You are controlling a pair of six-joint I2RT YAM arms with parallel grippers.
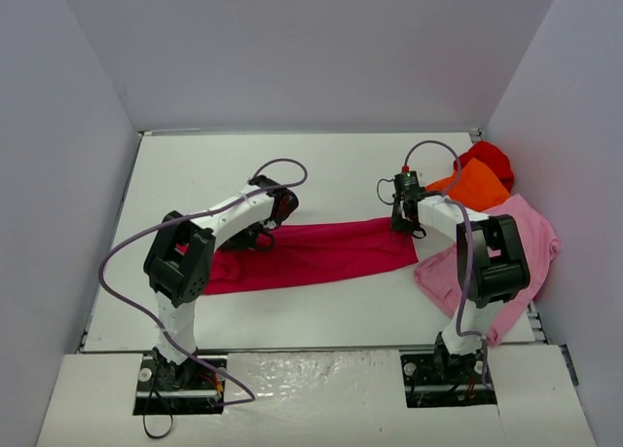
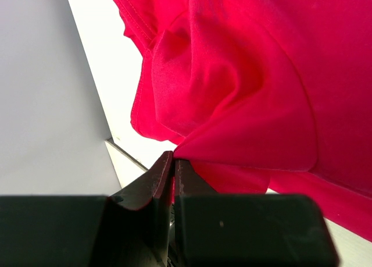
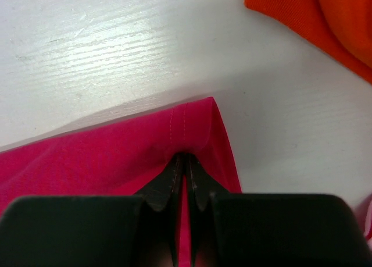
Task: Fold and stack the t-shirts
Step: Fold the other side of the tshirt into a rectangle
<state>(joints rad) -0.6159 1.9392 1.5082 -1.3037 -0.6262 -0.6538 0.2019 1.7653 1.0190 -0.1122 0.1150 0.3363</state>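
- Lying stretched along the counter point(image 1: 321, 169), the crimson t-shirt point(image 1: 321, 252) spans between both arms
- left end effector point(image 2: 174, 157) pinched tight on its bunched left end
- right end effector point(image 3: 185, 159) clamped on its hemmed right corner
- orange t-shirt point(image 1: 475, 186), pink t-shirt point(image 1: 533, 235), red t-shirt point(image 1: 489, 158) heaped far right

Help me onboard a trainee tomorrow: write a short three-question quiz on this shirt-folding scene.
1. True or false: the right gripper hovers with its jaws open above the crimson t-shirt.
2. On which side of the table does the orange t-shirt lie? A) left B) right C) centre
3. What is the left gripper pinching?

Key
1. False: its jaws are shut on the shirt's hemmed corner.
2. B
3. A fold of the crimson t-shirt.
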